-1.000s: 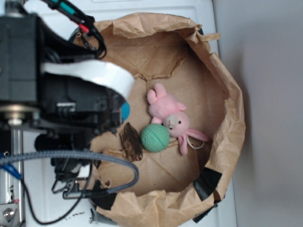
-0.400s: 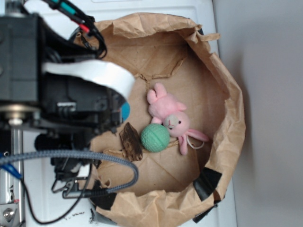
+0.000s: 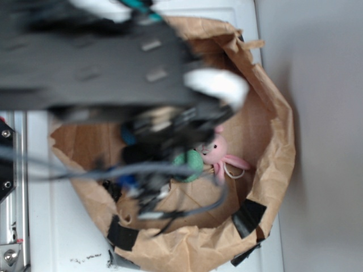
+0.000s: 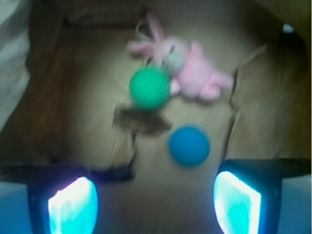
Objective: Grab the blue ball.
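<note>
In the wrist view the blue ball (image 4: 189,145) lies on the brown paper floor of the bag, just ahead of my gripper (image 4: 155,204) and nearer its right finger. The jaws are wide open and empty, with the glowing teal pads (image 4: 237,202) far apart. The mint-green textured ball (image 4: 149,88) lies farther ahead, to the left. In the exterior view my blurred arm (image 3: 113,62) reaches over the bag and hides the blue ball; the green ball (image 3: 191,162) shows only in part.
A pink plush bunny (image 4: 192,68) lies beside the green ball and also shows in the exterior view (image 3: 218,152). A dark brown scrap (image 4: 142,122) lies left of the blue ball. The crumpled paper bag wall (image 3: 275,119) rings everything.
The arm has swung fast from the left edge to over the bag's middle. It now covers the blue ball, the brown scrap and part of the bunny. The objects have not moved.
</note>
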`<state>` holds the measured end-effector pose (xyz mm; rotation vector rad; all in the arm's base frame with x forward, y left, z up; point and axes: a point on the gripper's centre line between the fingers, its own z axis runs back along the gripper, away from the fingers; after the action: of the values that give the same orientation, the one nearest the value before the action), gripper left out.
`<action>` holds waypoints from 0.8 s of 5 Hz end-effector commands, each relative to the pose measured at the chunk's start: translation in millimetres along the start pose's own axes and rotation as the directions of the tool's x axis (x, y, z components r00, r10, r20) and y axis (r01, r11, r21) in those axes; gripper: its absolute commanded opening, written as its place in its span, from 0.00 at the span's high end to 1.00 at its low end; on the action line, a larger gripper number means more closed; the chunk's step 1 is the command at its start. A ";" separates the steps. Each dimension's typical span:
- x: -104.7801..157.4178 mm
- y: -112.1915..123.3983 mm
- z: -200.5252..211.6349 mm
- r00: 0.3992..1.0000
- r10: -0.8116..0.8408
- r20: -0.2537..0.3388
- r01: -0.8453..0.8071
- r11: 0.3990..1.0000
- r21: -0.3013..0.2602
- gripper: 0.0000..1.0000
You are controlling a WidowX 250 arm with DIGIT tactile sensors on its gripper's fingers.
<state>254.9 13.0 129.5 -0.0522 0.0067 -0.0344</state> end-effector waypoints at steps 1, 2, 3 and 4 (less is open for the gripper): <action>11.6 16.3 -21.1 0.998 -0.013 0.067 0.009 0.998 0.058 0.00; -1.3 28.7 -32.7 0.996 -0.059 0.062 0.055 0.996 0.065 0.00; -9.2 35.2 -47.4 0.994 -0.089 0.067 0.082 0.992 0.094 0.00; -10.5 41.8 -67.7 0.993 -0.103 0.057 0.095 0.987 0.128 0.00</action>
<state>240.9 46.1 51.9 0.0636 -0.0291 -0.1494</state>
